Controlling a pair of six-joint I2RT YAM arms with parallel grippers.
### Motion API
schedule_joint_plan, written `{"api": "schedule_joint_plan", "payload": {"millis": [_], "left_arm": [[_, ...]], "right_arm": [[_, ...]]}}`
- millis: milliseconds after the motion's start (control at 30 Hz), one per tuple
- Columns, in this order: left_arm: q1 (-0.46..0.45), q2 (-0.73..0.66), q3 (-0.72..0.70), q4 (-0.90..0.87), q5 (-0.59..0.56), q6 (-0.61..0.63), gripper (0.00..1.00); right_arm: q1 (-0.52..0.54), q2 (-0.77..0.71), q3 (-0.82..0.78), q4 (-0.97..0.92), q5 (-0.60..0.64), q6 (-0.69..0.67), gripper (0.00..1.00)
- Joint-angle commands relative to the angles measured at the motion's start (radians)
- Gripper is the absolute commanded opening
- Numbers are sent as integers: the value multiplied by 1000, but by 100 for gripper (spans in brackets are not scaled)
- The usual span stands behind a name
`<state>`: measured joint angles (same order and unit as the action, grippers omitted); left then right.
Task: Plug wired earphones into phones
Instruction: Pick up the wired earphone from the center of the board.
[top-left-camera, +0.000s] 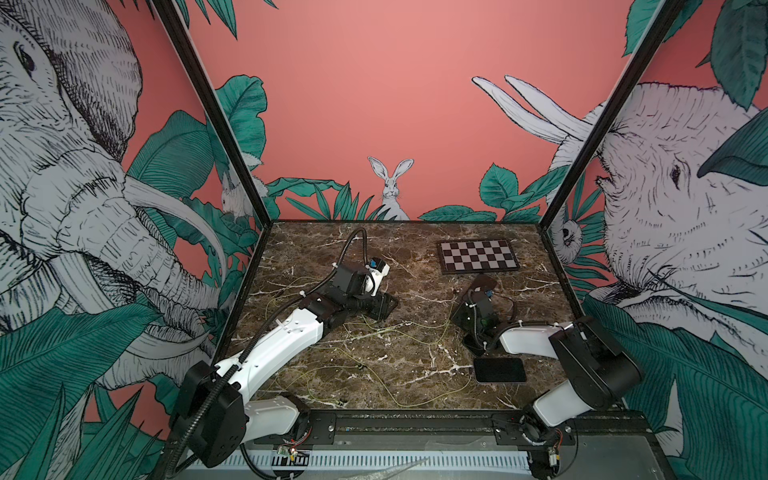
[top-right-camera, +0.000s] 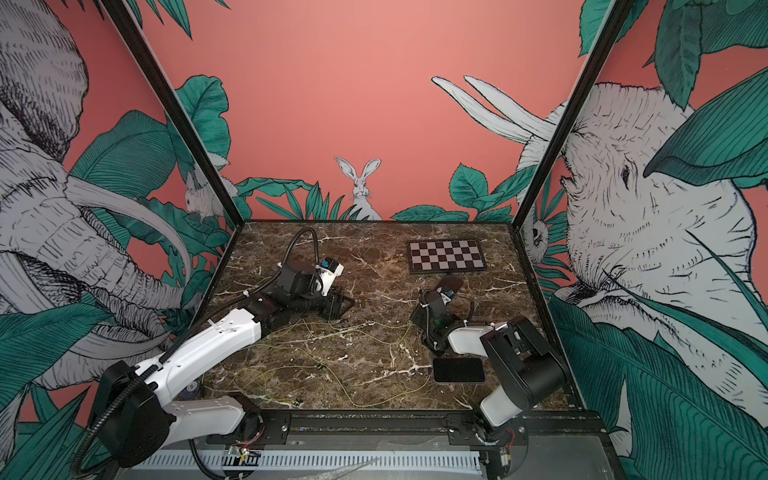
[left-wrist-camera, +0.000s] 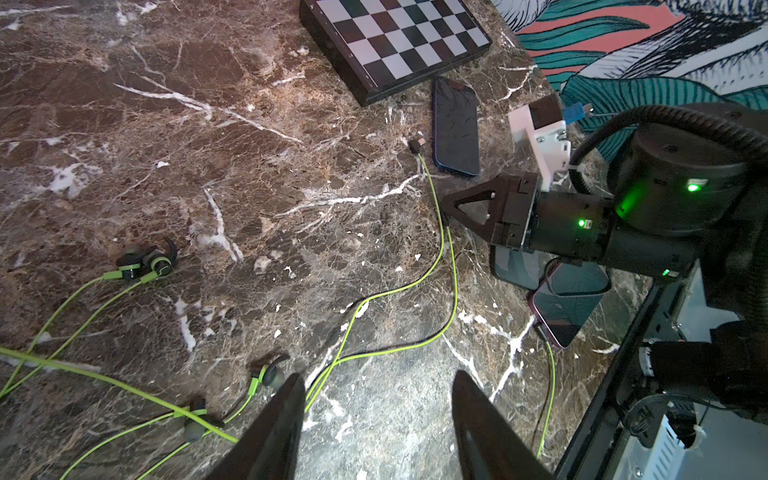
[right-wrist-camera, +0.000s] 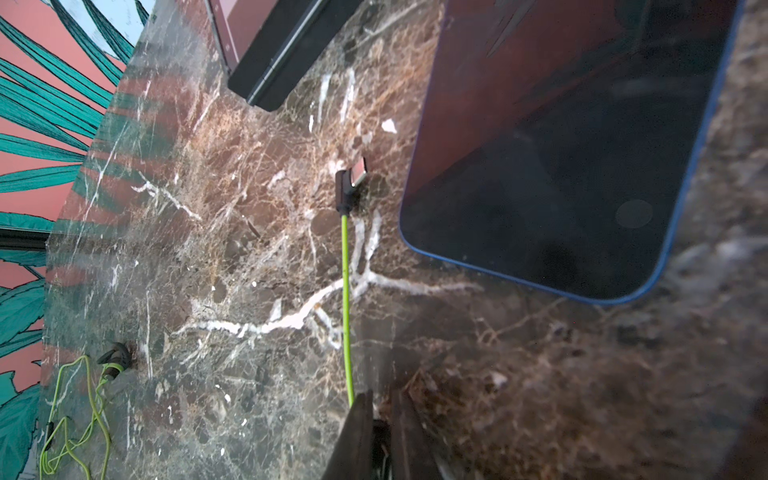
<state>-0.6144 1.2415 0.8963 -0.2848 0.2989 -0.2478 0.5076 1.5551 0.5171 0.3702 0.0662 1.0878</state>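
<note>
Right fingers pinch narrow on the green cord; its plug lies straight ahead, beside the long side of the blue-edged phone, toward the surface's far right corner. Left fingers gape empty, farther off.

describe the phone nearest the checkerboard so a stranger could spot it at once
Find the black-and-white checkerboard plate at the far right of the marble table. The phone lies flat just off its near edge. Unlike the two phones nearer the table's front, it has a blue rim and a loose green-corded plug beside it.
</note>
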Motion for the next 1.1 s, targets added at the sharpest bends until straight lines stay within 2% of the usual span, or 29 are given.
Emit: {"api": "schedule_joint_plan", "payload": {"millis": [0,33,200,300,467,600,700,833,1067], "left_arm": [[7,-31,-13,14,8,-8,58],[7,-31,-13,14,9,-8,58],[7,-33,-15,29,43,-7,58],[7,-46,-23,58,89,-9,58],[7,-104,-63,192,254,-18,58],[8,-162,-109,282,237,-49,60],[8,-206,-163,391,264,-48,60],[8,-284,-247,527,294,-2,60],[8,-383,-361,722,295,43,58]], "right_arm": [[-3,-38,-7,5,21,80,9],[-4,-42,-8,3,22,77,6],[-4,-83,-21,13,6,57,1],[-3,-148,-32,25,-16,-10,0],[0,-281,-34,140,-206,-233,0],[14,-333,-39,345,-385,-287,0],[51,-355,-4,414,-439,-301,0],[146,-362,92,436,-484,-396,0],[246,-314,183,535,-530,-438,0]]}}
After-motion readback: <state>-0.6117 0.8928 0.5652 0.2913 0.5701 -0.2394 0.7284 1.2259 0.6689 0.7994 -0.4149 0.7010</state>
